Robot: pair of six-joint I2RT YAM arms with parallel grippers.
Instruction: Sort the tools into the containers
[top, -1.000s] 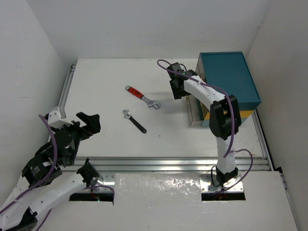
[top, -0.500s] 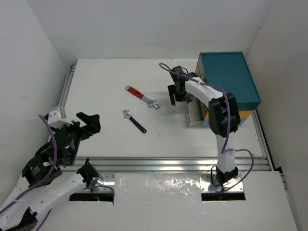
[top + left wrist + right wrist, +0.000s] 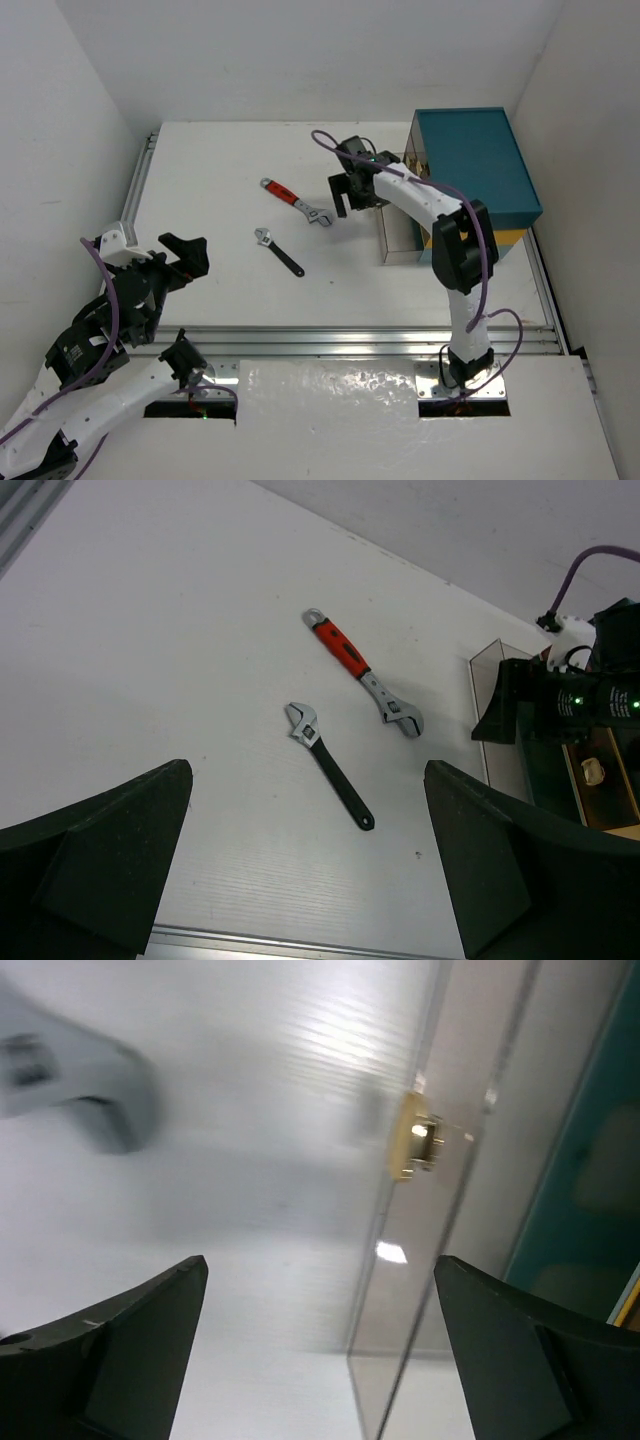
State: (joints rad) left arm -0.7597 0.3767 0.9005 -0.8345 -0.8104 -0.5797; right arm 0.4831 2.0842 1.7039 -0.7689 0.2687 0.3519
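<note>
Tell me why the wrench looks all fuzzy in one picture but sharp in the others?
In the right wrist view the wrench head sits very close and is smeared out of focus, and glare streaks the table. In the left wrist view the red-handled wrench and black-handled wrench look crisp. The top view shows both sharp with soft shadows.

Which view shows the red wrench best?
The left wrist view: the red wrench lies whole, close and sharp on the table, ring to jaw. The top view shows it whole but smaller. The right wrist view catches only a blurred grey end, probably its jaw.
</note>
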